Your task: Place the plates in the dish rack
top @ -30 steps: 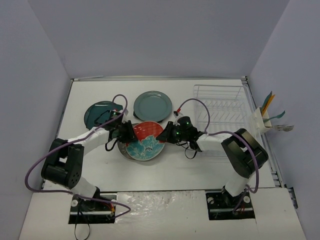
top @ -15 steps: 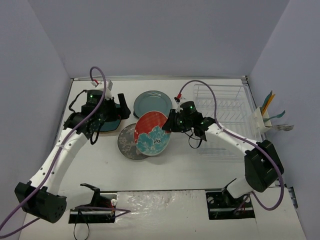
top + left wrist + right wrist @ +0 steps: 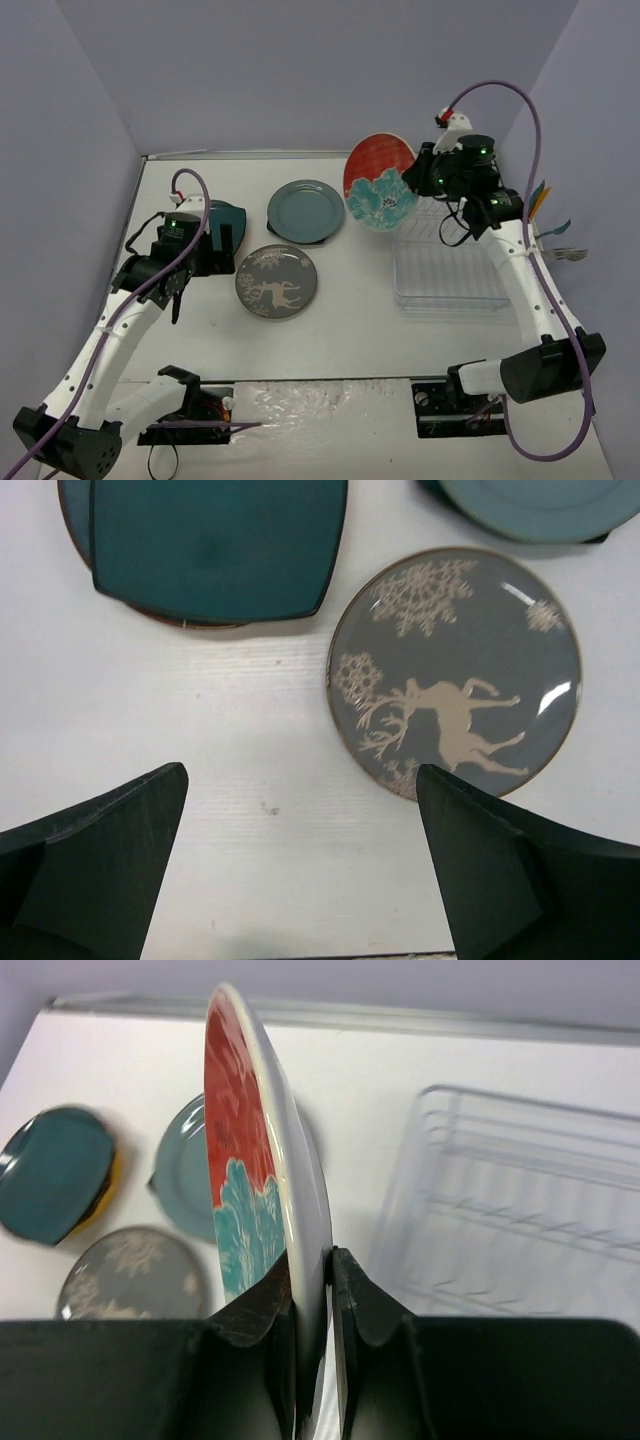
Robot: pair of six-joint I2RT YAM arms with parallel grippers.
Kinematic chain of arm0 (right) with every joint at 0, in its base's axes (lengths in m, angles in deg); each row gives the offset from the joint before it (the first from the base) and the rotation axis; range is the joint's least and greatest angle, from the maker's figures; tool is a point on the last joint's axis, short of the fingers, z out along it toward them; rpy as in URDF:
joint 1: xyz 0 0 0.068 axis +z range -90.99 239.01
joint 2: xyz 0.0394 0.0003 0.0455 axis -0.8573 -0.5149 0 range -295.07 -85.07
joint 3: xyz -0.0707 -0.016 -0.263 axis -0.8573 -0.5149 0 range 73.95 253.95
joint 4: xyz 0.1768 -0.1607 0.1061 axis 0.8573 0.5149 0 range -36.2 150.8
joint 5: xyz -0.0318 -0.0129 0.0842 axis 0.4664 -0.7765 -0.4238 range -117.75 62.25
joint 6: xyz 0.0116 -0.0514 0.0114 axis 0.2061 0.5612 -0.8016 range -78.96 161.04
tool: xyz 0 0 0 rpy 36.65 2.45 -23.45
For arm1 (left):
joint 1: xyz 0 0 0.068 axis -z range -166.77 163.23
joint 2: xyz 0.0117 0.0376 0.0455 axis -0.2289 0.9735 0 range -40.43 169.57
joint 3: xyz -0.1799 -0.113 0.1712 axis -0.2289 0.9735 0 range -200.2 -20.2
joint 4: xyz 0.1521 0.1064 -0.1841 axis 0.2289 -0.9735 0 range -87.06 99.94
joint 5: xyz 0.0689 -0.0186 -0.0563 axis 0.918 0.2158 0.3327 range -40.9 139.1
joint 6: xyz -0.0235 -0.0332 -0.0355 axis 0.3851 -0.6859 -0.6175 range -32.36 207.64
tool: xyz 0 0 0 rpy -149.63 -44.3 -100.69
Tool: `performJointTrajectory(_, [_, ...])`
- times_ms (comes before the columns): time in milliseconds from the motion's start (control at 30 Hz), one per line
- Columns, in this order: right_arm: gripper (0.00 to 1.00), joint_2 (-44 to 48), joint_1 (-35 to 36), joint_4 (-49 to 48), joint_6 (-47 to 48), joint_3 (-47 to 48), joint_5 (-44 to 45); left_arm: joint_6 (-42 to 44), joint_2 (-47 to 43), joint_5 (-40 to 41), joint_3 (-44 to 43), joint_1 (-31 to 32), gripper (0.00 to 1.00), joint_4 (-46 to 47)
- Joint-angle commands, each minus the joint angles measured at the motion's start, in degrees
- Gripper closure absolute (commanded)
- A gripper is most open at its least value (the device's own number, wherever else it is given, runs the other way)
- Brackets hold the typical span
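The red plate with teal flowers (image 3: 380,183) (image 3: 262,1160) hangs on edge in the air, my right gripper (image 3: 426,178) (image 3: 312,1260) shut on its rim. It is just left of the white wire dish rack (image 3: 445,250) (image 3: 520,1190), at the far-left corner. My left gripper (image 3: 221,244) (image 3: 300,785) stands open and empty over bare table. It is near the dark teal squarish plate (image 3: 226,213) (image 3: 215,545) and left of the grey plate with a deer (image 3: 277,282) (image 3: 455,670). A blue-teal round plate (image 3: 305,211) (image 3: 540,500) lies flat further back.
The squarish plate rests on a yellow-orange one, seen as a sliver (image 3: 106,1186) in the right wrist view. A utensil holder (image 3: 528,240) with coloured utensils hangs on the rack's right side. Purple walls close in the table on three sides.
My right gripper has carried the red plate up and to the right, from above the grey plate to beside the rack. The left gripper has opened and drawn back to the left.
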Motion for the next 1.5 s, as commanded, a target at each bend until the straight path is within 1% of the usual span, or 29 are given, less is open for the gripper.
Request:
performJointTrajectory(0, [1.0,4.5,-10.3,-4.4,11.5,7.2,-0.8,3.9,-3.9,4.1,1.5,-0.3,0.03,3.5])
performJointTrajectory(67, [1.0,4.0,-14.2,-4.4,15.2,8.0,1.5,5.1,-4.2,4.1,2.9,-0.4,0.03,5.2])
performJointTrajectory(167, [1.0,2.2,-16.4,-6.3,23.1,7.8,9.2,6.8,-3.6,3.4,4.3,-0.3,0.03,6.2])
performJointTrajectory(300, [1.0,-0.6,-21.2,-10.6,26.0,7.4,11.3,6.6,-3.1,2.3,4.1,-0.3,0.03,7.3])
performJointTrajectory(400, [1.0,-2.4,-21.7,-12.2,29.4,7.8,13.6,6.5,-3.2,2.2,5.2,-0.3,0.03,8.7])
performJointTrajectory(533, [1.0,-4.2,-22.4,-13.2,31.9,8.2,15.4,5.7,-3.4,2.0,8.4,-0.3,0.03,10.9])
performJointTrajectory(600, [1.0,-4.7,-22.4,-15.1,33.3,8.1,16.9,5.3,-3.2,1.7,9.5,-0.3,0.03,11.7])
performJointTrajectory(767, [1.0,-6.4,-22.9,-15.8,34.3,8.2,19.6,5.2,-1.8,1.2,10.3,-0.2,0.03,12.5])
performJointTrajectory(933, [1.0,-6.8,-23.6,-17.3,33.7,7.0,19.5,5.5,-0.8,2.0,10.2,-0.2,0.03,12.8])
performJointTrajectory(1167, [1.0,-7.8,-24.3,-20.4,33.5,4.0,21.7,5.9,0.0,2.2,10.0,-0.3,0.03,12.8])
performJointTrajectory(1467, [1.0,-10.3,-25.4,-22.3,32.7,-0.3,19.3,6.2,0.2,2.8,10.2,-0.3,0.03,12.6])
